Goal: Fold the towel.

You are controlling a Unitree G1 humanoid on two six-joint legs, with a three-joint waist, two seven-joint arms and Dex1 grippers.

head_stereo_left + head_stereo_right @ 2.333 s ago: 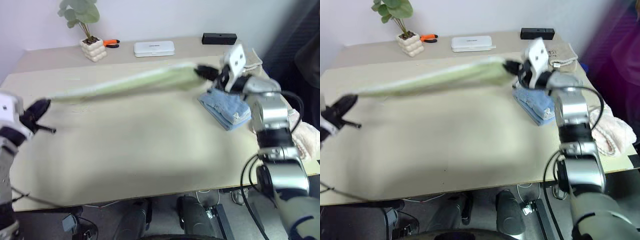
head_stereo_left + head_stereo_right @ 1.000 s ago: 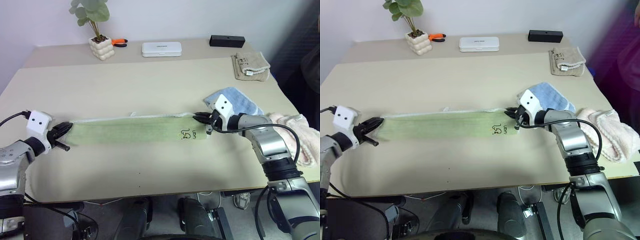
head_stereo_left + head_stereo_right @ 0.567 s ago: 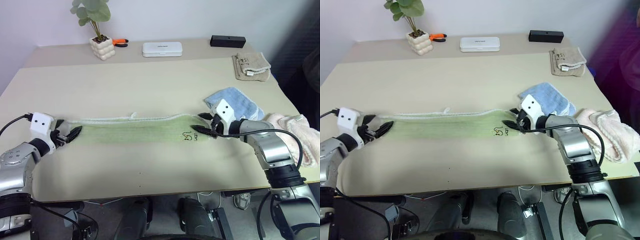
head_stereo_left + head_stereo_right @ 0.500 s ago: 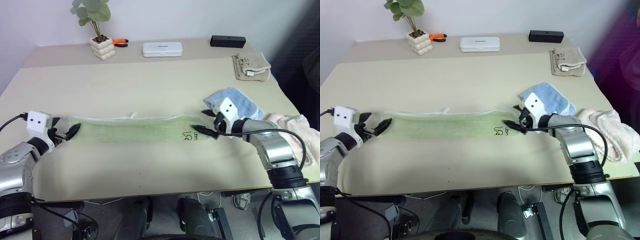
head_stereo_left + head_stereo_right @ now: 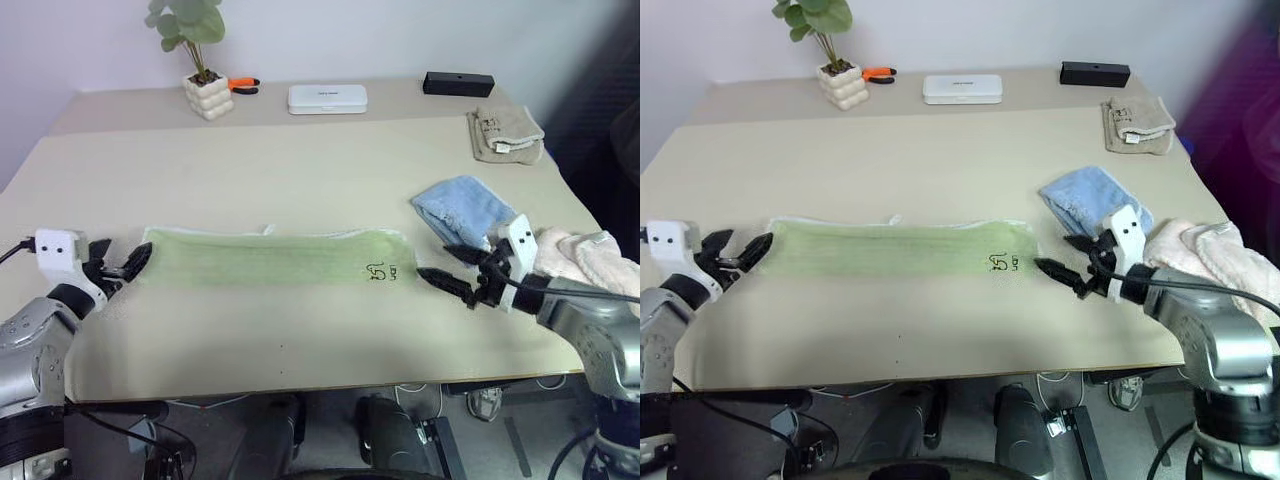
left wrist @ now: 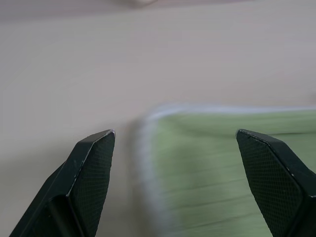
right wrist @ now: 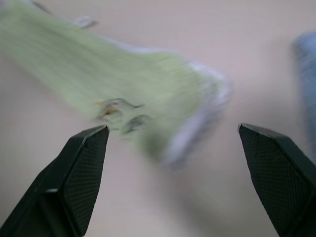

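The light green towel lies flat on the table as a long narrow strip, its dark logo near the right end. My left gripper is open just off the strip's left end, not touching it; the left wrist view shows its fingers spread with the towel's pale edge between and beyond them. Just past the right end, my right gripper stands open with nothing held. The right wrist view shows the logo and the whitish end ahead of the wide fingers.
A light blue towel lies close behind my right gripper. A pink fluffy cloth sits at the table's right edge, a beige folded towel at the back right. Along the back stand a potted plant, orange pliers, a white case and a black box.
Both grippers have opened and let go of the towel's ends. The right gripper has drawn back toward the right edge; the left sits just off the left end. The towel now lies flat.
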